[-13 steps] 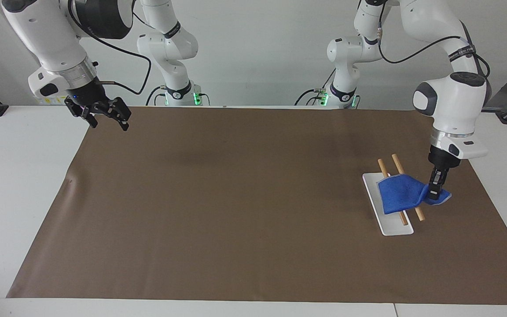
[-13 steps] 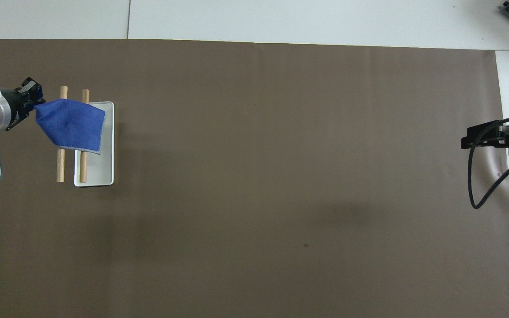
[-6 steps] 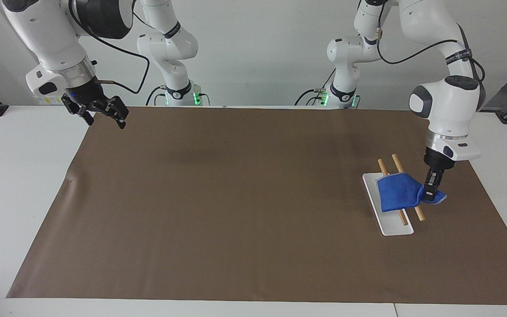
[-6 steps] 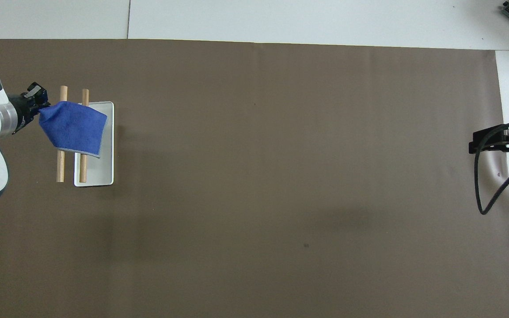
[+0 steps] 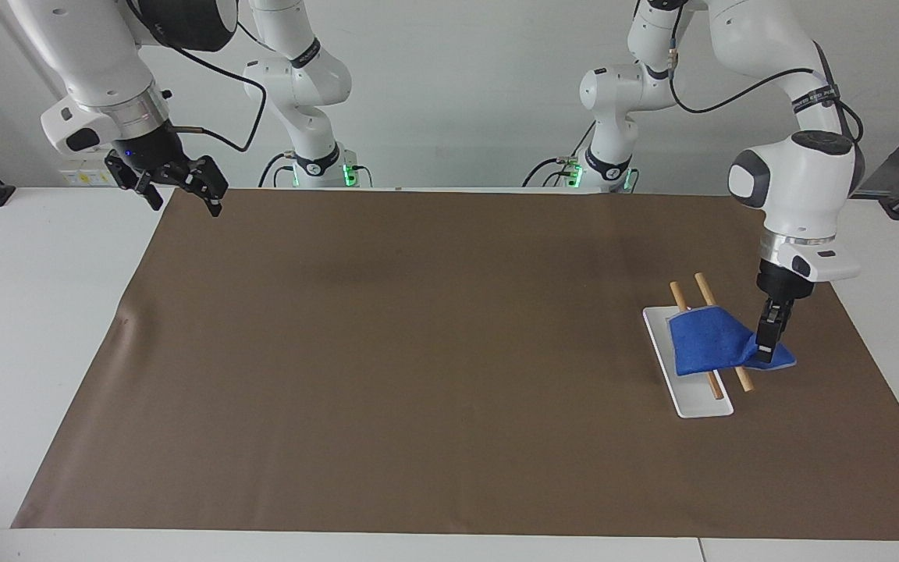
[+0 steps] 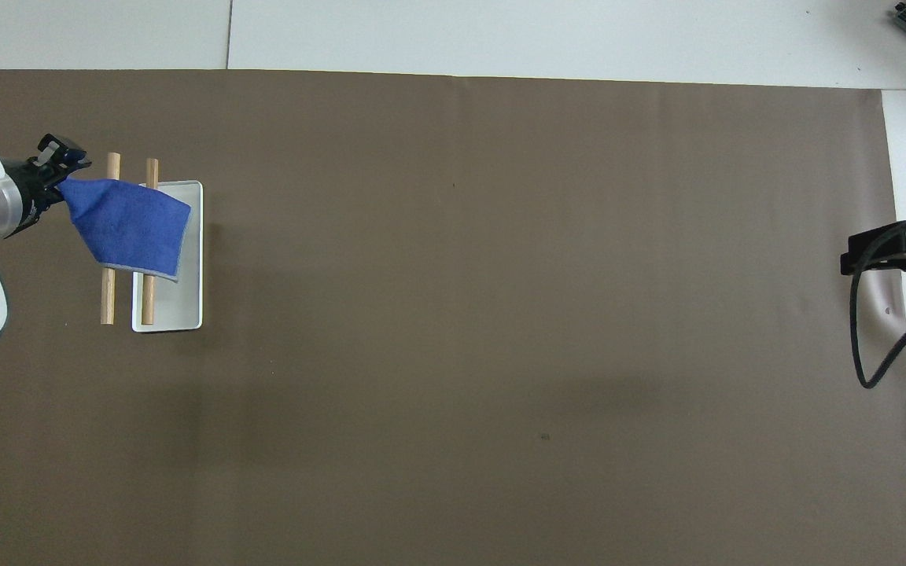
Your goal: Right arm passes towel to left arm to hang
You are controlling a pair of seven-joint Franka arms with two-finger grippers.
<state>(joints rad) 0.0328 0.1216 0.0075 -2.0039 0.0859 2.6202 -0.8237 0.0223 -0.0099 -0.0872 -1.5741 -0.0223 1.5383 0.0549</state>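
**Soft towel draped on rack, corner at left claw**

Lower right of facing view: left gripper (image 5: pixel 764 351) down at one towel (image 5: pixel 705 343) corner, beside the rack (image 5: pixel 662 343); clamped or let go, impossible to tell. Draped across both wooden rods (image 5: pixel 702 287). Likely light, limp, easily creased; best pinched at a corner. Upper left: right gripper (image 5: pixel 184 203) spread wide, empty, waiting.

Open mat (image 5: pixel 418 351) (rack (image 5: pixel 687 406) aside)
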